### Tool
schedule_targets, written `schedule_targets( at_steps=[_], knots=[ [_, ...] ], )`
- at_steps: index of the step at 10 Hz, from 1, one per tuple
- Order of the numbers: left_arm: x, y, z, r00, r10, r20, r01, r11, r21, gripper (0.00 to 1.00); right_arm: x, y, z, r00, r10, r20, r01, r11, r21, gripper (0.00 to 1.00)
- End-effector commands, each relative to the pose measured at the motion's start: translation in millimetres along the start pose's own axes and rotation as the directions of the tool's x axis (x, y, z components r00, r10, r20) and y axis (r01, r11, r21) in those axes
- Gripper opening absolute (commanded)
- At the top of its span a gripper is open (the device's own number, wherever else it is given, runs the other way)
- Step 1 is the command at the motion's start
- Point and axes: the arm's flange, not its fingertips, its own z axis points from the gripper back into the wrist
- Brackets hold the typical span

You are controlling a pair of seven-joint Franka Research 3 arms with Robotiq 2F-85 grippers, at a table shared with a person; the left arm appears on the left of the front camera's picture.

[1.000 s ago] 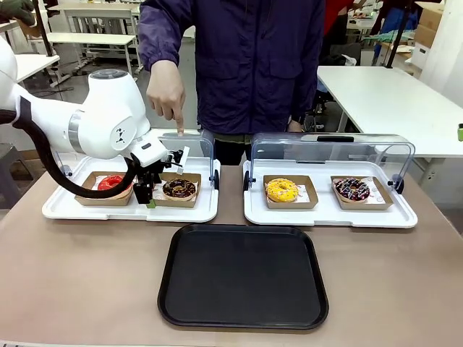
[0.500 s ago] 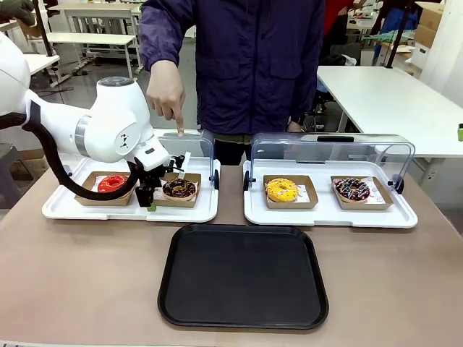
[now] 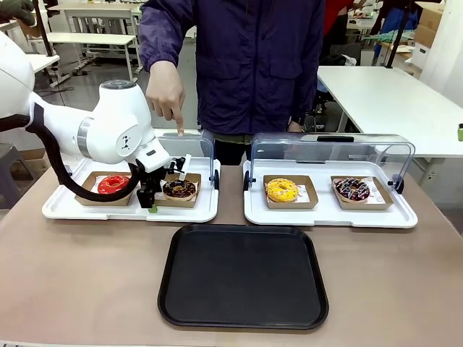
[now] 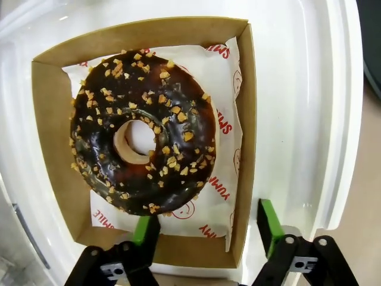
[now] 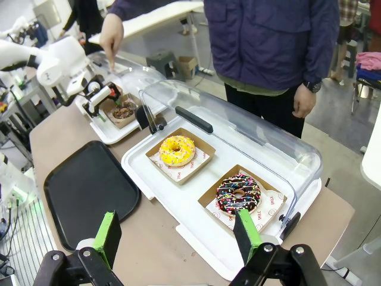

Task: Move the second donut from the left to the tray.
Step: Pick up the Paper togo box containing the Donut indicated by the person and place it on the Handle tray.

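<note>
The chocolate donut with light flecks [image 3: 179,189] [image 4: 143,131] [image 5: 123,112] lies in its brown cardboard holder [image 3: 194,200] [image 4: 47,119] on the left white tray. My left gripper [image 3: 151,199] [image 4: 207,229] is open and low at the holder's near-left corner. One green pad is over the holder's paper and the other is outside its wall, so the wall sits between them, untouched. The black tray [image 3: 242,275] [image 5: 89,185] lies bare at the table's front. My right gripper [image 5: 177,235] hangs open, high above the table's right side.
A person's hand [image 3: 168,94] points down at the chocolate donut. A red donut [image 3: 113,183] sits left of it. A yellow donut [image 3: 282,189] and a sprinkled donut [image 3: 351,189] lie on the right white tray [image 3: 325,217]. Both clear lids stand open at the back.
My left arm has shifted slightly right and the gripper has settled lower at the holder's corner. The person's pointing hand and the donuts have not moved.
</note>
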Motion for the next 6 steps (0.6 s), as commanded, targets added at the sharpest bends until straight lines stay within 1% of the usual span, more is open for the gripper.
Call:
schedule_targets(
  at_steps=[1,2,4,5,6],
  knots=[
    [1.3,3.3,3.5,1.0,0.009,-0.015,-0.009,1.0,-0.011,0.04,3.3,-2.2,-1.1,0.999,0.024,0.028,-0.024,1.0,0.006,1.0],
    [0.8,2.3,5.7,1.0,0.006,-0.013,-0.006,1.0,-0.016,0.0,3.3,-2.2,-1.1,0.999,0.024,0.028,-0.024,1.0,0.006,1.0],
    [-0.7,-0.4,8.9,1.0,0.005,-0.002,-0.005,0.999,-0.032,0.0,3.3,-2.2,-1.1,0.999,0.024,0.028,-0.024,1.0,0.006,1.0],
    [-0.9,-0.9,9.1,1.0,0.007,-0.005,-0.007,0.999,-0.036,0.02,3.3,-2.2,-1.1,0.999,0.024,0.028,-0.024,1.0,0.006,1.0],
    [-1.1,-1.6,9.2,1.0,0.008,-0.006,-0.009,0.999,-0.042,0.0,3.3,-2.2,-1.1,0.999,0.024,0.028,-0.024,1.0,0.006,1.0]
  ],
)
